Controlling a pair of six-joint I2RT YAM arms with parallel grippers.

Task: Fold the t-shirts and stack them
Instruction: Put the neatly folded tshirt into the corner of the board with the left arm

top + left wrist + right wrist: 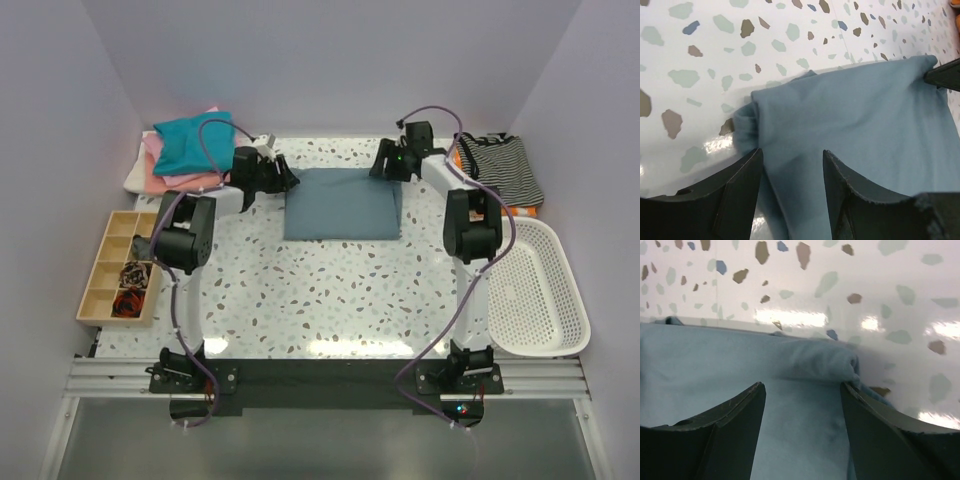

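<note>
The slate-blue t-shirt (342,203) lies folded into a rectangle at the far middle of the table. My left gripper (284,176) is open over its far left corner; the left wrist view shows the cloth (855,120) between the spread fingers. My right gripper (384,166) is open over its far right corner, with the cloth (740,365) between its fingers too. A stack of folded shirts, teal (192,142) on top of pink (180,180) and white, sits at the far left.
A wooden compartment tray (118,268) with small items stands at the left edge. A white mesh basket (532,290) is at the right. A striped garment (502,165) lies at the far right, over something orange.
</note>
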